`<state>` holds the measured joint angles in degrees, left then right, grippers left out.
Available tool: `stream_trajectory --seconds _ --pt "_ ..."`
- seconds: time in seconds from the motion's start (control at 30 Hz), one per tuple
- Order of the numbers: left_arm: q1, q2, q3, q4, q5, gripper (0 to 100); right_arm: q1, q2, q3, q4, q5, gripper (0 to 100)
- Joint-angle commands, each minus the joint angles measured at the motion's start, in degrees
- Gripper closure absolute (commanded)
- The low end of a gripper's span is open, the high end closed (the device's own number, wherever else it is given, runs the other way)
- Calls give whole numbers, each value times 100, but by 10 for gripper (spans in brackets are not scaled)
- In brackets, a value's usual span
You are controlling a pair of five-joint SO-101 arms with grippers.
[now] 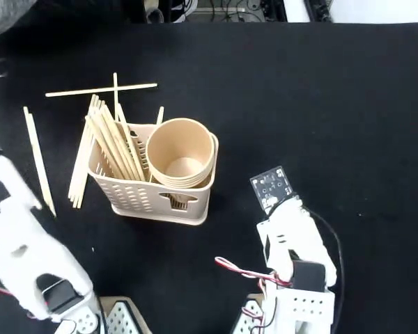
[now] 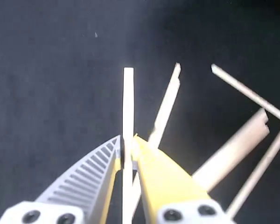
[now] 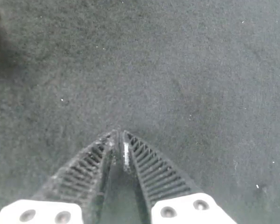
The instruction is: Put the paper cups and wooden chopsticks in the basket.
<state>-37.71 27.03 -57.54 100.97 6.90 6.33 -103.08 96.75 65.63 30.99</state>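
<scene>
A beige slotted basket (image 1: 146,198) stands left of the table's middle. Stacked paper cups (image 1: 181,156) sit in its right half and several wooden chopsticks (image 1: 115,142) lean in its left half. More chopsticks (image 1: 80,170) rest against its left outer wall. Two crossed chopsticks (image 1: 101,90) lie behind it, and a pair (image 1: 38,160) lies farther left. My left gripper (image 2: 127,140) is shut on one chopstick (image 2: 128,98), with other sticks (image 2: 165,105) just beyond it. My right gripper (image 3: 117,135) is shut and holds nothing, low over bare cloth right of the basket.
The table is covered in black cloth (image 1: 320,104). The left arm (image 1: 17,236) rises along the left edge and the right arm (image 1: 292,236) stands at the front right. Cables and gear line the far edge.
</scene>
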Motion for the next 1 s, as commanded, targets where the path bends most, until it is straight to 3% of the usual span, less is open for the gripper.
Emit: stream_trajectory --seconds 0.0,0.17,0.43,0.6,0.7,0.87,0.97 --pt "505 -1758 1684 -35 79 971 44 -400 -13 18 44 985" --pt "1165 -3473 2695 -299 70 971 44 -400 -13 18 44 985" --pt "1622 -5899 3767 -1785 114 971 44 -400 -13 18 44 985" --pt "2264 -7569 5147 -2857 123 972 44 -400 -13 18 44 985" --pt "2633 -8765 6536 -3947 123 972 44 -400 -13 18 44 985" --pt "2932 -10690 9270 -6664 79 972 44 -400 -13 18 44 985" --pt "2949 -11464 10299 -7490 88 972 44 -400 -13 18 44 985"
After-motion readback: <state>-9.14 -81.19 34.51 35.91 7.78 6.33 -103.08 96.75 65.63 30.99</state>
